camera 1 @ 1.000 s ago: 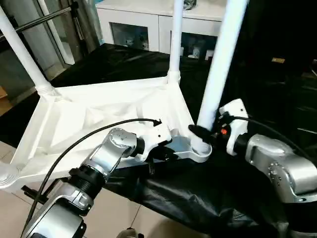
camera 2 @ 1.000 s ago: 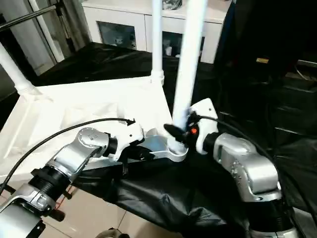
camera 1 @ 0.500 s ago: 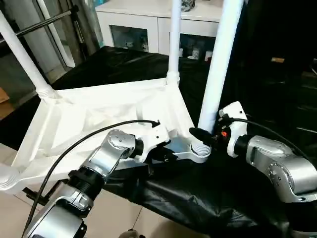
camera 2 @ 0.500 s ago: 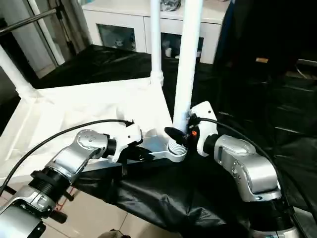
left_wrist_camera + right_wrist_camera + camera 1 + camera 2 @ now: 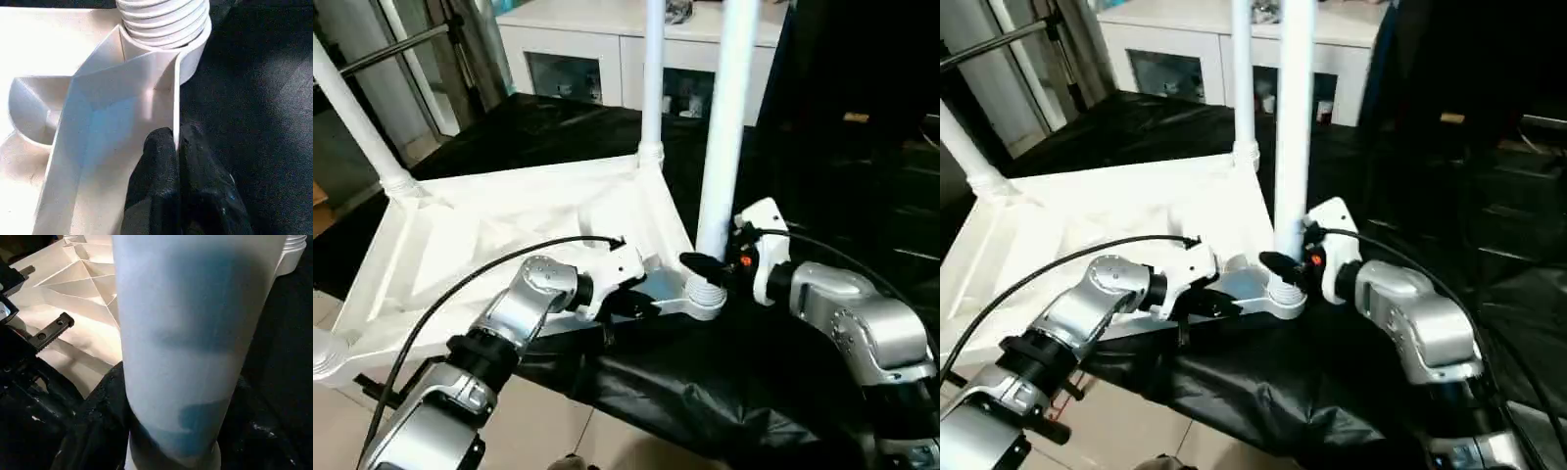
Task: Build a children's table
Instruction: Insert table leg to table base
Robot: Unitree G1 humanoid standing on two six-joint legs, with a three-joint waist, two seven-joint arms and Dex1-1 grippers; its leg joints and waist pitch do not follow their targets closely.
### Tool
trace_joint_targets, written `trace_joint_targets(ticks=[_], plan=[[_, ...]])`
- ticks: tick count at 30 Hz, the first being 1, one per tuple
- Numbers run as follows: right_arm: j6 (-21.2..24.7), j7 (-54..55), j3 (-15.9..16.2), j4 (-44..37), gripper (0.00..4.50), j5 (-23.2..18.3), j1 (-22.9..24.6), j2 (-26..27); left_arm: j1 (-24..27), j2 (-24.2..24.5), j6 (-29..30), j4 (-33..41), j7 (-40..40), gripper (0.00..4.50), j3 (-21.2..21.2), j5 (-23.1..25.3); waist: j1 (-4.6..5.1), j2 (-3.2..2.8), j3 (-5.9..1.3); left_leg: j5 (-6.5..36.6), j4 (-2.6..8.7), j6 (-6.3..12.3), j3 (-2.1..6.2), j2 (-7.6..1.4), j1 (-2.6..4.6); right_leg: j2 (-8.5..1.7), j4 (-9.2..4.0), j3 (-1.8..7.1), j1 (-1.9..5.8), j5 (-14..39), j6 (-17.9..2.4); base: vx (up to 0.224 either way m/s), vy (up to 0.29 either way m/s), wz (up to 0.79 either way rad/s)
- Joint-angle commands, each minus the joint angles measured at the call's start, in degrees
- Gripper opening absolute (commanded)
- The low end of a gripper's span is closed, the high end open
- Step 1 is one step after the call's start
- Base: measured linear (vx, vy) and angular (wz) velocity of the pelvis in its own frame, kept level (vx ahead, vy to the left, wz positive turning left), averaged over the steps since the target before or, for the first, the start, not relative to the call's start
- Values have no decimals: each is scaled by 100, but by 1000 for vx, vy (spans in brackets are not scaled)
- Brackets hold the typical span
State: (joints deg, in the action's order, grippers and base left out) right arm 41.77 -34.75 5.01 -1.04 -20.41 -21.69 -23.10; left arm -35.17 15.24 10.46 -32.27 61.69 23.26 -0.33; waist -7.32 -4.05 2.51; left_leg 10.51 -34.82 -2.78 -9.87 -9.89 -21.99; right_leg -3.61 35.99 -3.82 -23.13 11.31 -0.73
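At the near corner socket [image 5: 705,297] of the upturned table top [image 5: 489,245], the leg [image 5: 724,127] now stands more upright than a second ago, seating deeper. Right end effector [image 5: 710,266] grips it; left end effector [image 5: 177,147] pinches the rim.

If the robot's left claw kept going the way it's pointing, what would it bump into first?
The left claw, shut on the tabletop's thin edge wall, points along that wall toward the ribbed corner socket holding the near leg. It would likely hit that socket first.
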Motion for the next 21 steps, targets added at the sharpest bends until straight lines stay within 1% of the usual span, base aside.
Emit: trace_joint_targets(ticks=[1,3,5,7,8,9,10,12,13,14,15,18,19,20,21], plan=[[52,-19,85,149,191,-29,-3,19,-24,-66,-5,63,69,0,-181,-243,-26,183,-354,797,394,177,123,-285,45,-519,-547,300,286,1770,-700,0,0,0],[69,-28,-12,179,191,-96,78,10,-17,-69,14,75,63,0,-196,-237,-25,187,-355,772,391,192,119,-281,39,-522,-544,302,290,1705,-722,0,0,0],[39,-33,-228,239,191,-201,250,42,-13,-83,26,67,70,0,-226,-221,-37,179,-357,777,385,209,113,-283,45,-530,-557,308,289,1729,-726,0,0,0],[38,-32,-235,241,191,-204,256,43,-13,-84,26,66,69,0,-227,-221,-45,184,-362,754,387,213,115,-283,39,-522,-549,304,289,1700,-721,0,0,0],[2,-6,-372,281,191,-248,392,74,-20,-92,22,50,61,0,-237,-219,-45,162,-366,726,391,217,122,-286,34,-524,-537,298,295,1636,-742,0,0,0],[-6,32,-479,318,191,-287,494,112,-29,-100,15,31,54,0,-242,-217,-49,159,-364,749,387,225,114,-293,49,-521,-553,303,275,1630,-745,0,0,0],[-19,69,-563,357,191,-312,587,143,-38,-109,10,14,48,0,-245,-215,-66,171,-371,730,382,247,111,-283,37,-528,-545,305,300,1549,-773,0,0,0],[-134,129,-683,412,191,-308,813,191,-63,-127,5,-23,31,0,-249,-205,-75,150,-371,724,383,261,115,-285,32,-525,-546,299,289,1515,-781,0,0,0],[-184,148,-707,419,191,-300,894,202,-72,-133,6,-33,24,0,-251,-202,-84,159,-376,732,381,271,110,-290,44,-523,-550,300,283,1497,-780,0,0,0],[-276,159,-731,409,191,-291,1038,216,-86,-147,11,-49,12,0,-256,-199,-82,144,-373,745,392,271,116,-291,40,-522,-549,293,287,1521,-782,0,0,0],[-319,184,-748,398,190,-286,1111,235,-97,-157,8,-65,-4,0,-262,-197,-83,144,-369,776,391,269,113,-290,42,-524,-559,294,284,1572,-766,0,0,0],[-382,218,-771,365,190,-297,1222,265,-115,-177,13,-93,-38,0,-280,-185,-83,131,-373,857,403,251,120,-300,59,-529,-572,298,276,1681,-739,0,0,0],[-442,232,-794,342,190,-307,1298,301,-126,-186,1,-114,-60,0,-286,-170,-80,135,-370,863,407,253,120,-297,49,-529,-574,298,280,1684,-737,0,0,0],[-505,242,-813,333,190,-308,1371,332,-139,-201,-7,-137,-100,0,-295,-154,-85,131,-370,888,411,250,121,-301,61,-526,-583,297,271,1716,-721,0,0,0],[-622,242,-826,329,190,-286,1491,381,-159,-229,-20,-177,-154,0,-310,-137,-84,138,-365,913,418,254,120,-299,55,-530,-587,297,272,1721,-717,0,0,0]])
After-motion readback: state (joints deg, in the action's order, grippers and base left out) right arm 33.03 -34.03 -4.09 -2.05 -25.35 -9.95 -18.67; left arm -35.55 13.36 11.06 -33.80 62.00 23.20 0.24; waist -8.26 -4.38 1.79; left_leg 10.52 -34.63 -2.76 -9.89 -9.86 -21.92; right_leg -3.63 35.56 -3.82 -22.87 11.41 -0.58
